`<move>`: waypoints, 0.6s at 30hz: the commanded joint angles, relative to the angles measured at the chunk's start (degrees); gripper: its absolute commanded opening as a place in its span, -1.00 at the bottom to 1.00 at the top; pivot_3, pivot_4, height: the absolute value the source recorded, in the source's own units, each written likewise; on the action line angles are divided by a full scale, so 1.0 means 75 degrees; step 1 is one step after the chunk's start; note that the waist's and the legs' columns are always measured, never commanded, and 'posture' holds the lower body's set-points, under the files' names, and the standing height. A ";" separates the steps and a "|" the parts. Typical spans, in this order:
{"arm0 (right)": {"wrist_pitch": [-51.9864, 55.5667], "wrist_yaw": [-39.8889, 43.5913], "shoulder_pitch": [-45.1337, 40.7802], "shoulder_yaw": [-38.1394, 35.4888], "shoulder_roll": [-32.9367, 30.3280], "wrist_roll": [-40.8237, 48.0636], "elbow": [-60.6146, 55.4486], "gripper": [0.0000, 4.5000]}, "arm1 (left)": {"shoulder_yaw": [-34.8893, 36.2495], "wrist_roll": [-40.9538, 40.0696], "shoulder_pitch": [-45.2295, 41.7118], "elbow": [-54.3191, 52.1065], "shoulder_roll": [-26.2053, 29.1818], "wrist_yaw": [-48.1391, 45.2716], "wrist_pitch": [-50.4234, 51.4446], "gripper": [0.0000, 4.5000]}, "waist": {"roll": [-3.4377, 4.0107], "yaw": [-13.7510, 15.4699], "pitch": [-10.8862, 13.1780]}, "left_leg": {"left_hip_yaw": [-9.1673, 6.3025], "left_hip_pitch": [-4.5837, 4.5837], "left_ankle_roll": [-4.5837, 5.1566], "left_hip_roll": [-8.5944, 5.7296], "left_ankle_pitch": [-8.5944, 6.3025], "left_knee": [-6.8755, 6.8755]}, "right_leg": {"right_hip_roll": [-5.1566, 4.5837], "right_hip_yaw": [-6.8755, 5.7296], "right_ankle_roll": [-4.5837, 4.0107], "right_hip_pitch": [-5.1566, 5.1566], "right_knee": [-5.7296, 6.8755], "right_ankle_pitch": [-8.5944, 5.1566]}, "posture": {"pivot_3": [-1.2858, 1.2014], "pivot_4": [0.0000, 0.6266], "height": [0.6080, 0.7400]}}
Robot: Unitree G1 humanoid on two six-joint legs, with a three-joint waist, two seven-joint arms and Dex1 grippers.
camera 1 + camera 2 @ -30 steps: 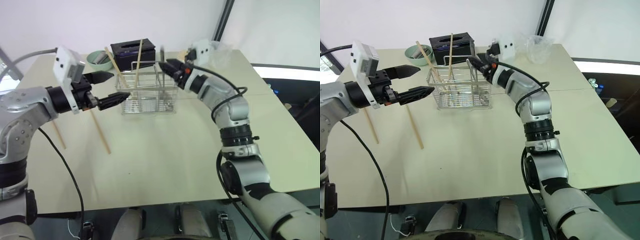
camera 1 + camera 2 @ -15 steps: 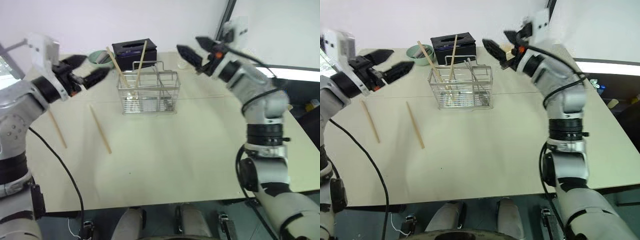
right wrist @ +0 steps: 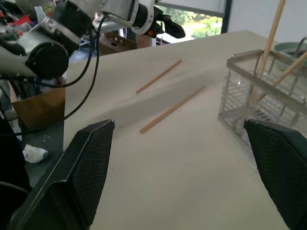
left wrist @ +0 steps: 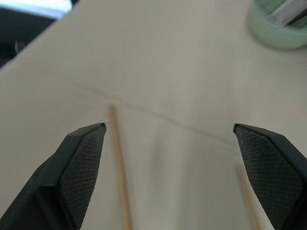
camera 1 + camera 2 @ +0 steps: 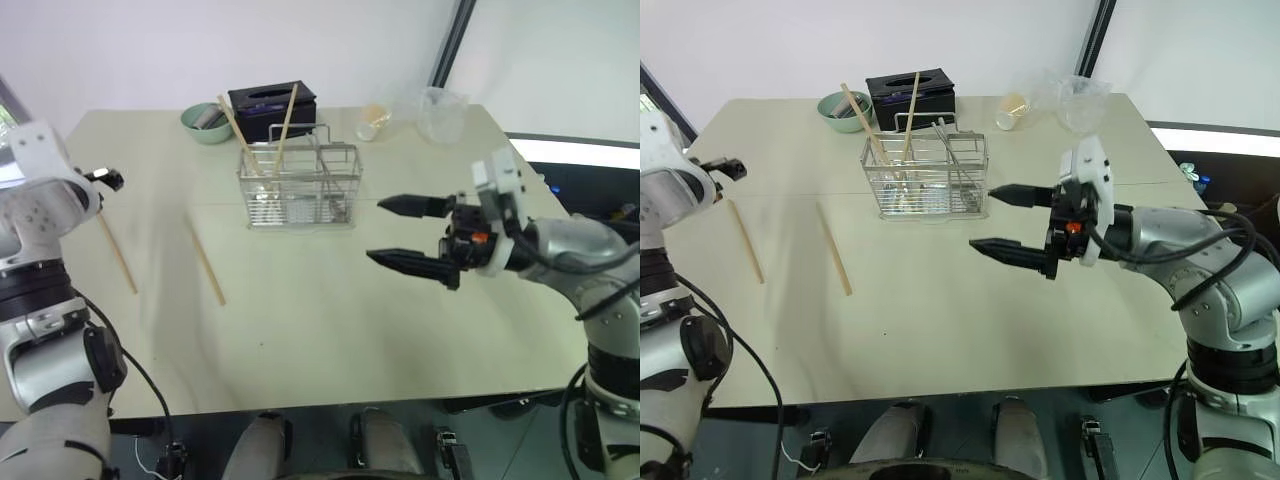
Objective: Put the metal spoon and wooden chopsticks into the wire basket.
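Note:
The wire basket (image 5: 298, 190) stands at the table's far middle. Two wooden chopsticks (image 5: 235, 125) lean upright in it, and a thin dark handle, the metal spoon (image 5: 948, 152), leans in its right part, the bowl lost among the wires. Two more chopsticks lie flat on the table to its left, one (image 5: 207, 265) nearer the basket, one (image 5: 117, 253) further out. My right gripper (image 5: 376, 230) hangs open and empty above the table, in front and to the right of the basket. My left gripper (image 4: 169, 126) is open over the outer chopstick (image 4: 119, 167), holding nothing.
A black box (image 5: 272, 105) and a green bowl (image 5: 207, 122) sit behind the basket. A small cup (image 5: 372, 122) and a clear plastic bag (image 5: 440, 105) are at the far right. In the right wrist view, boxes stand on the floor off the table's left side.
My right gripper has pulled back from the basket toward the near right and opened wider. My left gripper has swung away from the basket out and down to the table's left side.

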 commanded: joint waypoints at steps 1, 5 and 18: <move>-0.0066 -0.0152 0.0211 -0.0327 -0.0171 0.0201 -0.0359 0.97 | -0.0167 0.0393 -0.0407 0.0899 0.0195 -0.0196 -0.0378 1.00 | -0.0002 0.0000 -0.0001 | 0.0001 -0.0001 0.0000 0.0000 0.0000 -0.0001 | -0.0001 0.0000 0.0000 -0.0001 -0.0001 0.0000 | 0.03 -0.52 -0.38; 0.0015 -0.0400 0.0631 -0.0568 -0.0300 0.0485 -0.0742 0.97 | -0.0541 0.0759 -0.0809 0.2394 0.0252 -0.0621 -0.0882 1.00 | -0.0004 0.0035 -0.0003 | 0.0002 -0.0013 -0.0001 -0.0002 0.0000 -0.0001 | -0.0015 0.0000 0.0000 -0.0009 -0.0003 0.0000 | 0.03 -0.52 -0.38; 0.0009 -0.1294 0.1251 -0.0812 -0.0420 0.0920 -0.1195 0.97 | -0.0671 0.1355 -0.1375 0.5127 0.0333 -0.0765 -0.2474 1.00 | -0.0030 0.0162 -0.0018 | 0.0005 -0.0016 -0.0002 -0.0003 -0.0001 -0.0002 | -0.0029 -0.0004 0.0004 -0.0010 -0.0010 0.0001 | 0.03 -0.52 -0.38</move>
